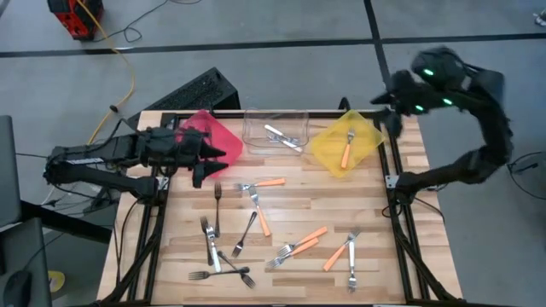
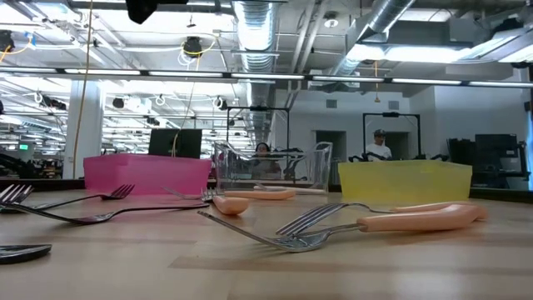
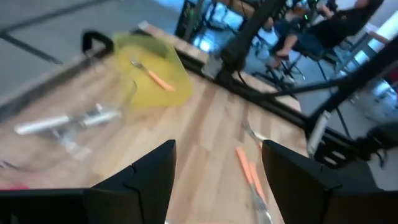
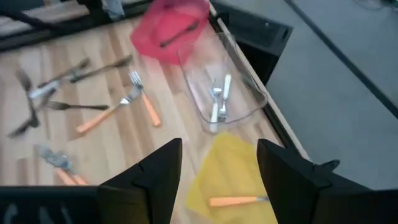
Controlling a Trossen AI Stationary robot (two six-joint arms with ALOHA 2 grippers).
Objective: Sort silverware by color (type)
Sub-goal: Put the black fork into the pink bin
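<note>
A few forks already lie in the red bin [image 1: 207, 134], clear bin [image 1: 275, 130] and yellow bin [image 1: 345, 143]. Most forks [image 1: 256, 232] wait on the table [image 1: 290, 205]. The left gripper [image 1: 223, 156] and right gripper [image 1: 380, 107] are both open and empty.

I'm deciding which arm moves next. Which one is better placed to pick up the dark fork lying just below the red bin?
Left, probably. The left gripper hangs open at the red bin, right beside the dark fork. The right gripper is open above the yellow bin, across the table.
</note>
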